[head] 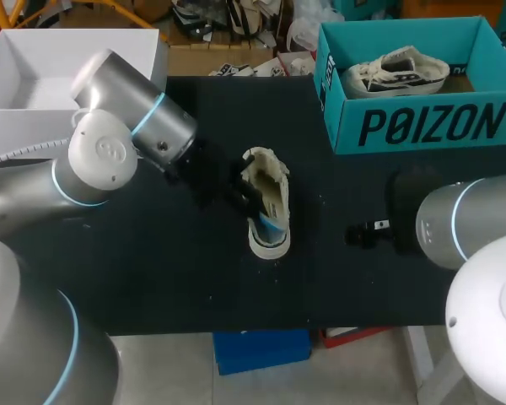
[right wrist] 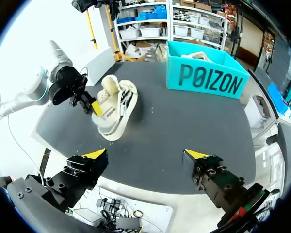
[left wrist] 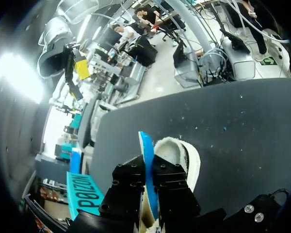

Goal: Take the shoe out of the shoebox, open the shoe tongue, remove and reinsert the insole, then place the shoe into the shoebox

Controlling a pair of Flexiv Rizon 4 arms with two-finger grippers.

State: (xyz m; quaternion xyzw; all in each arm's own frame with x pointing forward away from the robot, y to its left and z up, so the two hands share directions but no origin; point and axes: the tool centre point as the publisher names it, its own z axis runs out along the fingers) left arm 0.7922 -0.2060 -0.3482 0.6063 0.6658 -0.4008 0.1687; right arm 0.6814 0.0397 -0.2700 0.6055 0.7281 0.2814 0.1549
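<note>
A cream shoe (head: 266,198) lies on the black table (head: 152,270), heel toward the front edge, with a blue insole (head: 271,226) showing in it. In the left wrist view my left gripper (left wrist: 149,170) is shut on the blue insole (left wrist: 145,150), whose edge stands up between the black fingers above the shoe's opening (left wrist: 179,153). From the right wrist view, the left gripper (right wrist: 93,106) sits at the shoe's (right wrist: 114,107) side. My right gripper (right wrist: 145,154) stands wide open and empty over the right middle part of the table, well short of the shoe. The teal shoebox (head: 422,126) is at the back right.
A second shoe (head: 396,72) lies inside the teal shoebox (right wrist: 208,77). A white open box (head: 34,80) stands at the back left. My right arm (head: 464,224) hangs over the table's right side.
</note>
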